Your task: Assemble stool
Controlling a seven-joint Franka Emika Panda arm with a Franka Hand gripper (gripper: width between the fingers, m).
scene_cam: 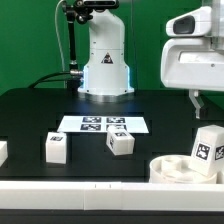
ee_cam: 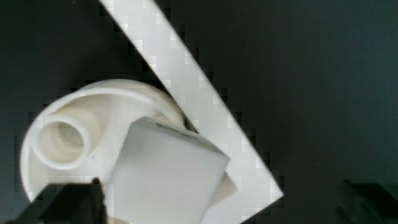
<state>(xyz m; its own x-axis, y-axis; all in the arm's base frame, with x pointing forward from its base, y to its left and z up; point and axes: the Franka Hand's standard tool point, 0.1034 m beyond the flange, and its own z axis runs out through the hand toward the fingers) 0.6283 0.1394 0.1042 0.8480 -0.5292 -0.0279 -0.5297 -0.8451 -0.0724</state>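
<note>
In the exterior view, the gripper (scene_cam: 197, 97) hangs with jaws spread just above an upright leg (scene_cam: 208, 148) standing on the round seat (scene_cam: 172, 170) at the exterior view's right; the wrist view shows that leg (ee_cam: 169, 175) directly beneath, between the parted fingers (ee_cam: 68, 205).

arm: exterior view's right, upper | gripper (scene_cam: 197, 101): pointing down | jaws: apart

No readable words or numbers appear; only black-and-white square tags show, on the marker board (scene_cam: 103, 125), on two loose legs (scene_cam: 57, 147) (scene_cam: 121, 142), and on the leg (scene_cam: 208, 153) at the seat (scene_cam: 178, 171)
</note>
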